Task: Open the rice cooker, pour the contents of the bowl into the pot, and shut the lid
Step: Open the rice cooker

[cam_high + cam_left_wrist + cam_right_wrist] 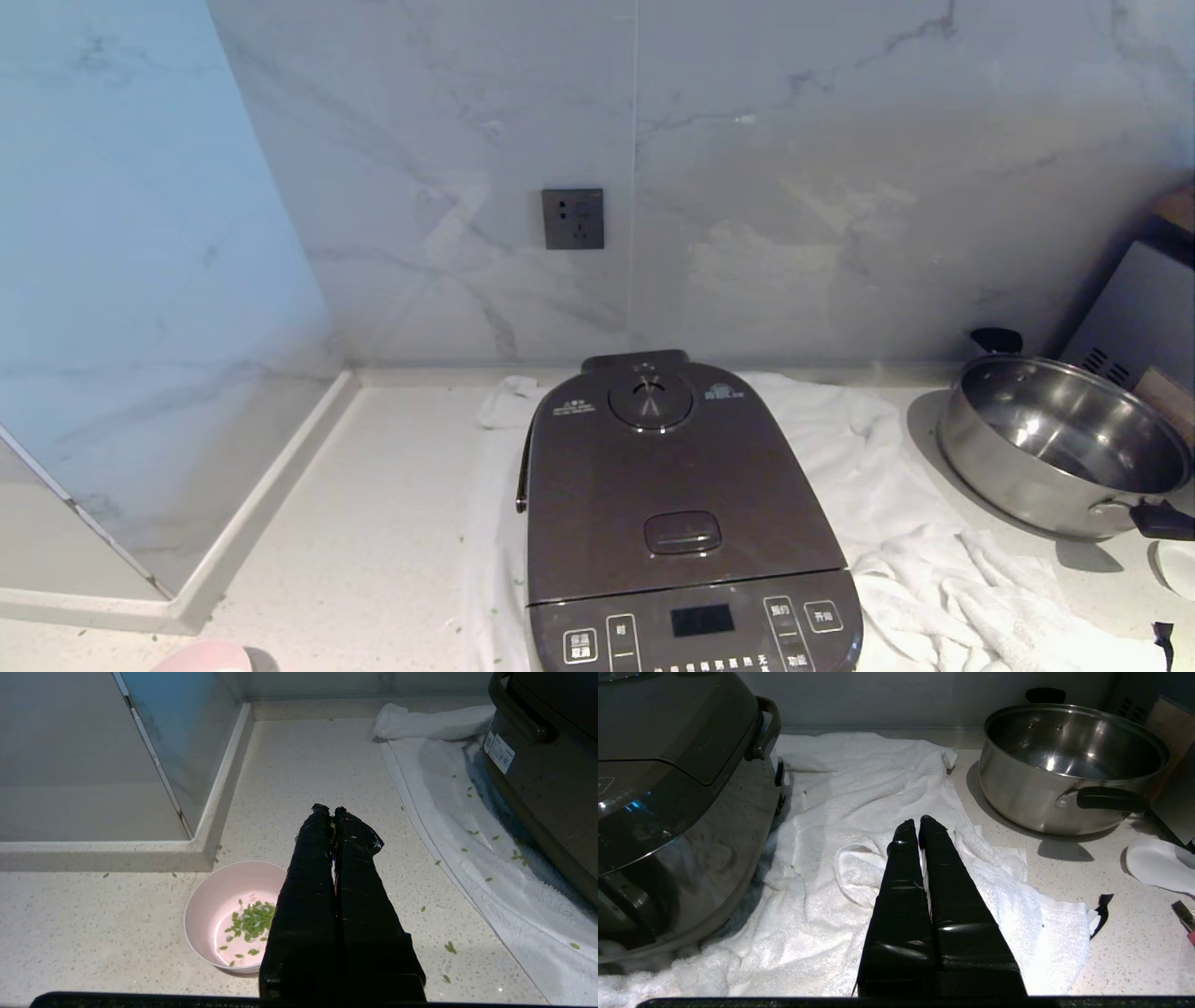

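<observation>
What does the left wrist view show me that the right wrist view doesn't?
Only the left wrist view: the pink bowl with the green contents on the counter, stray green bits scattered around, and the shut left hand above it. Only the right wrist view: the steel pan and the shut right hand over crumpled towel. Both: the rice cooker, lid down, standing on the white towel.

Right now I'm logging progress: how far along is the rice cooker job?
Nothing looks done. The rice cooker has its lid shut, and the green bits are in the pink bowl on the counter. Nothing is in hand: left gripper and right gripper are shut and empty. Opening, pouring and closing remain.
</observation>
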Motion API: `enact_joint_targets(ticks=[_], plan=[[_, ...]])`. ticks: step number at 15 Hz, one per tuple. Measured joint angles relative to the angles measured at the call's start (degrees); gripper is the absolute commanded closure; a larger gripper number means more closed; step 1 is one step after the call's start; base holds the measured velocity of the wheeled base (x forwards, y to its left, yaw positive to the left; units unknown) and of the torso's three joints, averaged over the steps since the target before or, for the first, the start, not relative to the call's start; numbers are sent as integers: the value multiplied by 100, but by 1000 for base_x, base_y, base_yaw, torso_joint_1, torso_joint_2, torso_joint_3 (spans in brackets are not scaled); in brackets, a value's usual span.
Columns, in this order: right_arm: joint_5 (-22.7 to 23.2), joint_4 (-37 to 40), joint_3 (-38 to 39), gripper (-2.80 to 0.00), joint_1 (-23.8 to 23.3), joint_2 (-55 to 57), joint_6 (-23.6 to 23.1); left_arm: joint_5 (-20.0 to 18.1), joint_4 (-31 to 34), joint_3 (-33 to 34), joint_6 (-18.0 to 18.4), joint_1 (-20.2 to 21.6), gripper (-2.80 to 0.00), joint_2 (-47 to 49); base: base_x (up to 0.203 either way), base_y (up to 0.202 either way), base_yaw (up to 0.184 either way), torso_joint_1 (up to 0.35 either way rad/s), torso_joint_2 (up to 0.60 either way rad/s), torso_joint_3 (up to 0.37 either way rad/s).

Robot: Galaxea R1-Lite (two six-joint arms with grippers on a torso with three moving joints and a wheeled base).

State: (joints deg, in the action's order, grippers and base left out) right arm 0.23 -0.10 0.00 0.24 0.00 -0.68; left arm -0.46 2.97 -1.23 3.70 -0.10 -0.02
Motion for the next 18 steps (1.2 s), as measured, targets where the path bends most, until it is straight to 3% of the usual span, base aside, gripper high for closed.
enact_joint_targets(ticks=[5,8,13,16,18], plan=[[-23,37,-19,0,-13,0,-48,-3,13,-2,-4,0,0,0,0,0,0,0,0,0],[71,94,-677,0,-3,270,36,13,19,-9,-9,0,0,0,0,0,0,0,0,0],[1160,133,-2233,0,79,2008,264,-13,44,-17,-3,0,0,0,0,0,0,0,0,0],[1834,172,-3133,0,217,3394,737,-14,62,-20,-2,0,0,0,0,0,0,0,0,0],[1995,305,-3639,0,540,4385,1031,-15,66,-20,-4,0,0,0,0,0,0,0,0,0]])
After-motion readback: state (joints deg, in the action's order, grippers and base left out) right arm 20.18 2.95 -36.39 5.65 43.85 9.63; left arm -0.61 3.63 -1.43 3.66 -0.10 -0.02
